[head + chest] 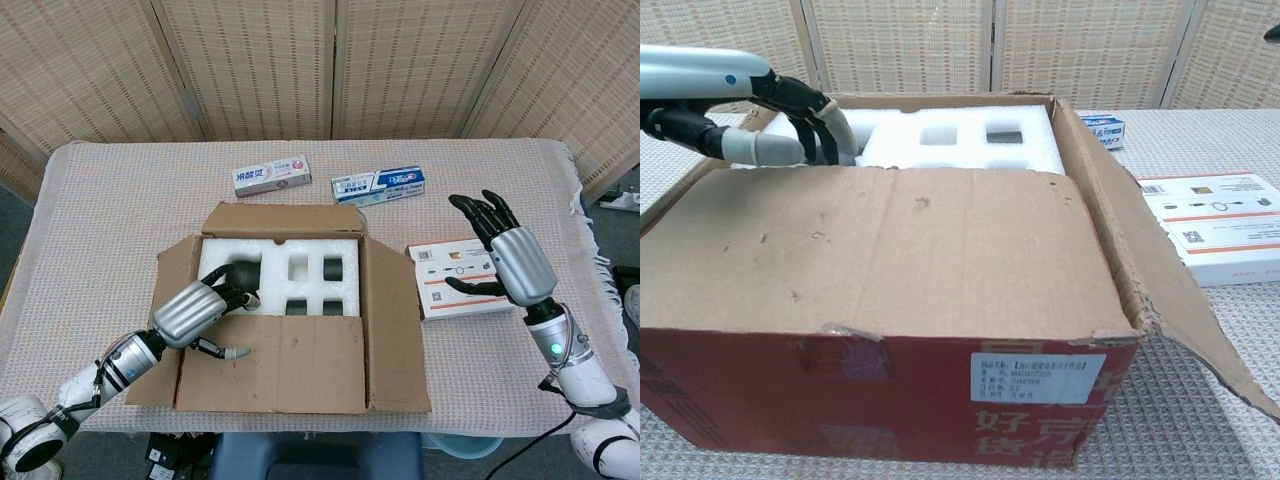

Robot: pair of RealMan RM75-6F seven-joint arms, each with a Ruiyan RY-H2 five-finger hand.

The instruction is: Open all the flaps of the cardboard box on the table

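Head view: one cardboard box (285, 320), two toothpaste cartons (272, 177).

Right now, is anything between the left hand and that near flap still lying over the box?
Nothing visible. The left hand is at the near flap, its fingers curled over the flap's inner edge beside the white foam insert.

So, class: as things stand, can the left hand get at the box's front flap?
Probably yes. The left hand is already over the middle of the box's left side, fingers curled over the front flap edge, with nothing between them. The flap lies unblocked.
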